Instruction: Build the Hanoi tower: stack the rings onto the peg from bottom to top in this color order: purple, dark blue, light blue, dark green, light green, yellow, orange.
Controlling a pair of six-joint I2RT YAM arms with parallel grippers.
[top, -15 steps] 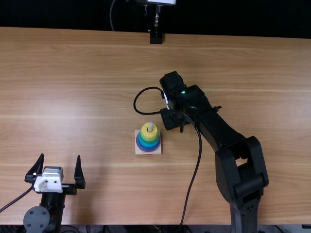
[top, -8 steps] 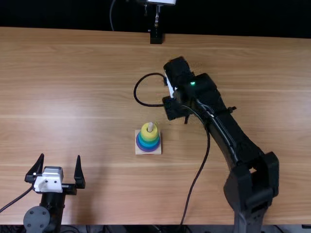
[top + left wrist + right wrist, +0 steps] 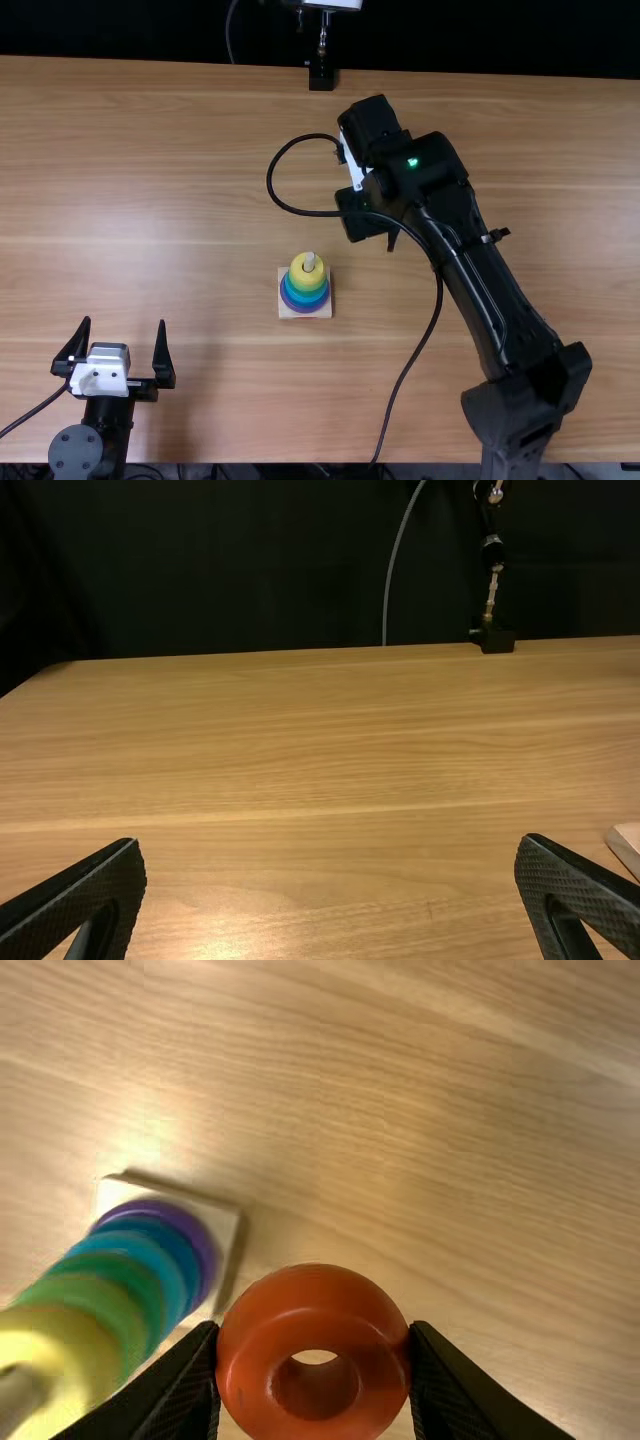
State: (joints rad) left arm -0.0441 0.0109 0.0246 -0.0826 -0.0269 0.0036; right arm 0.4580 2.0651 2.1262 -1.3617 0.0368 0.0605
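The tabletop point(image 3: 200, 130) is brightly lit, while the background point(image 3: 150, 28) is left nearly black. In the right wrist view, glare is reflected beside the pale base point(image 3: 118, 1191) and soft highlights are seen on the orange ring point(image 3: 312, 1300).

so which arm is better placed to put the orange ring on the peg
The right, I'd say. Its pincer holds the orange ring and is nearer the peg, where the yellow ring sits on top. The left pincer is open, empty and farther off.
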